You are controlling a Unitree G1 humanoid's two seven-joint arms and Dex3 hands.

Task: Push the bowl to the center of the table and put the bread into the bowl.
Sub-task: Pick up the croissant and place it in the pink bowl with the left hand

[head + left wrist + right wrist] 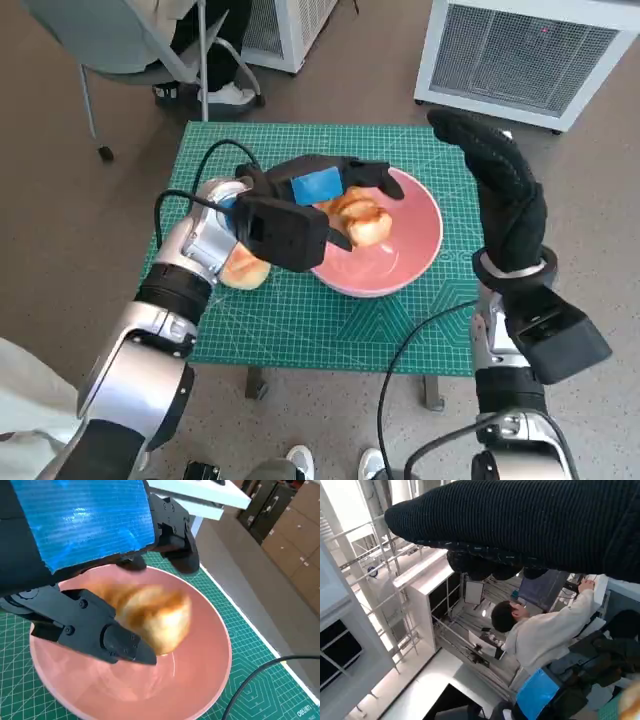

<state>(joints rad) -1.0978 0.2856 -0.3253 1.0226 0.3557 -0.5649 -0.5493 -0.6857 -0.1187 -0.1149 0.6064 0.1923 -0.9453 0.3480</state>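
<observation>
The pink bowl (392, 262) stands on the green mat (330, 325), a little right of its middle. A golden bread roll (362, 217) is inside it, under my left hand (320, 190). In the left wrist view the roll (155, 612) is blurred between the thumb and the outstretched fingers (172, 530), while the bowl (200, 680) is sharp; no finger plainly closes on the roll. A second roll (245, 270) lies on the mat left of the bowl, beside my left wrist. My right hand (505, 185) is raised right of the bowl, fingers straight, holding nothing; its glove (520, 525) shows in the right wrist view.
A grey chair (130, 50) and a person's shoes stand beyond the table's far left corner. White grilled units (520, 60) stand behind the table. A person in white (540, 635) shows in the right wrist view. Shoe tips (300, 462) show below the near edge.
</observation>
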